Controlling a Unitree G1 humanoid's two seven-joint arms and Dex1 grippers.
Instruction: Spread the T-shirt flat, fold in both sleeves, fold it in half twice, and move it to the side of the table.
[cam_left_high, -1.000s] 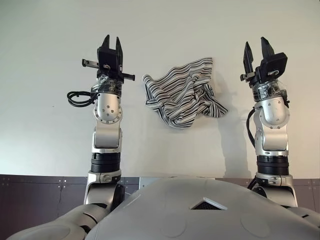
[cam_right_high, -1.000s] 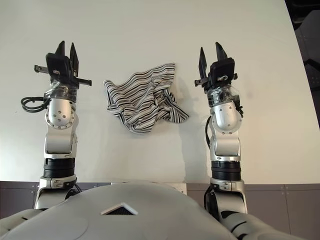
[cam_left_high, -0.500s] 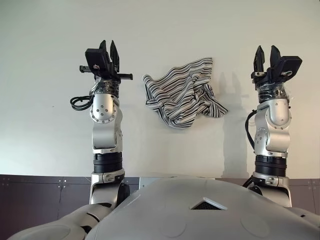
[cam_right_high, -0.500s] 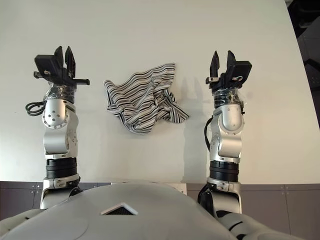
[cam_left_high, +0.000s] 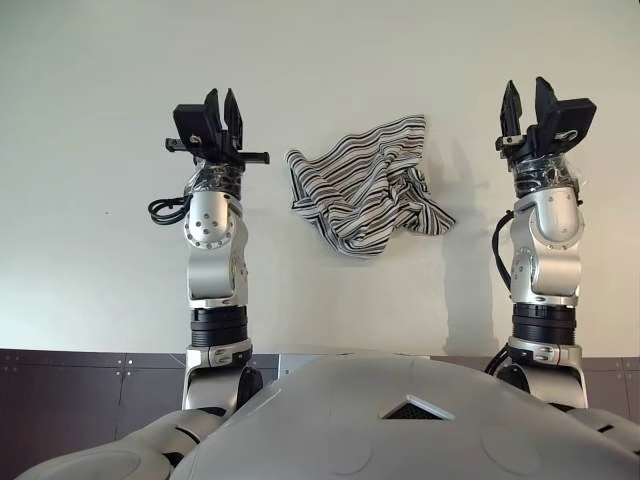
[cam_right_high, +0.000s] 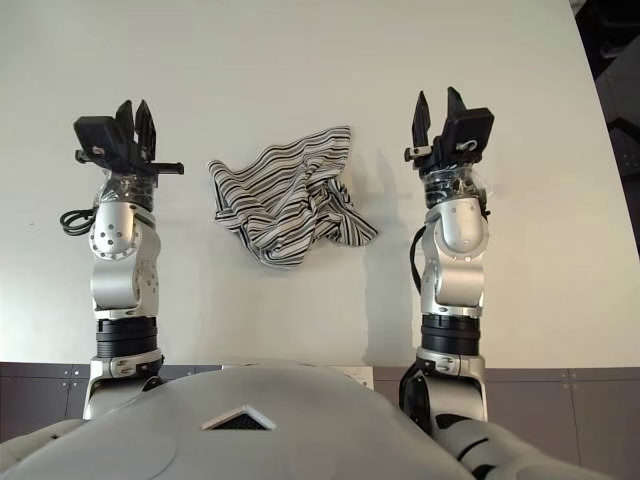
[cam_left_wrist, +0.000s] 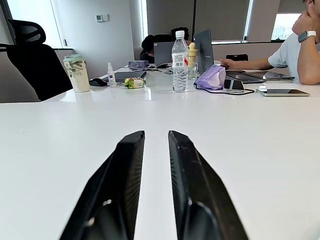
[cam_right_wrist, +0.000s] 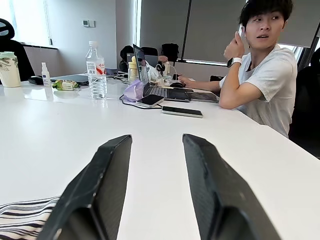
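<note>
Change: Over the last second both arms had re-posed a little. The right gripper (cam_left_high: 526, 88) sat slightly farther out from the shirt. The shirt itself had not moved.
Table (cam_left_high: 90, 90): We judged that its broad white top left room to spread the garment in every direction.
T-shirt (cam_left_high: 365, 190): The striped shirt lay crumpled in a heap mid-table, between the two arms and touched by neither. Spreading had not begun.
Right gripper: It was raised just beside the shirt's right edge. Its fingers were well apart and held nothing.
Left gripper (cam_left_high: 221, 97): It was raised near the shirt's left edge. Its fingers (cam_left_wrist: 127, 165) had only a narrow gap between them and held nothing.
Placement rationale: We judged that the arms flanked the heap so each could take one side.
Far clutter: A water bottle (cam_left_wrist: 179, 62), a cup (cam_left_wrist: 76, 72) and a phone (cam_right_wrist: 182, 111) stood at the far end, well apart from the shirt.
Obstructions: We noted none near the shirt.
</note>
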